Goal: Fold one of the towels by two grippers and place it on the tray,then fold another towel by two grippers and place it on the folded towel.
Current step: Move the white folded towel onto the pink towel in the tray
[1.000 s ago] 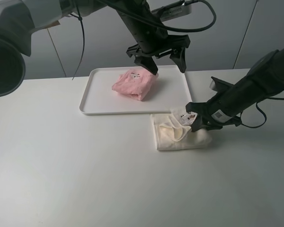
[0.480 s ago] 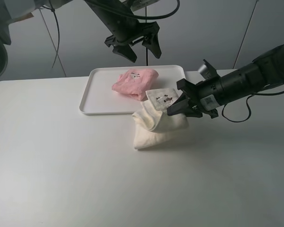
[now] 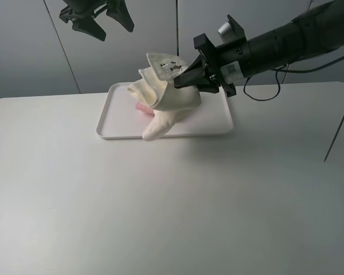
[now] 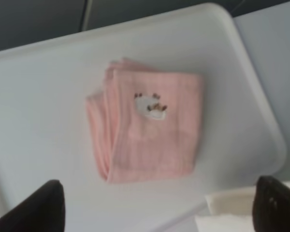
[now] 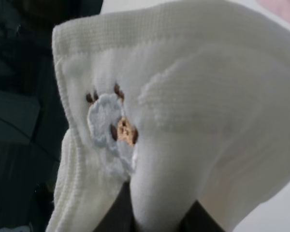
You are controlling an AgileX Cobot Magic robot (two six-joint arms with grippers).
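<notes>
White matte tabletop (image 3: 160, 206); grey panelled wall (image 3: 28, 57) behind, thin vertical seams; soft even light.

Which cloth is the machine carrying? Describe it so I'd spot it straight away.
Look at the white tray at the back of the table. Hanging above it from the right claw is the cream towel, bunched, with a small embroidered patch. The pink towel lies flat, folded, on the tray.

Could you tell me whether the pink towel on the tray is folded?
Folded: the pink towel lies as a compact layered square on the tray.
</notes>
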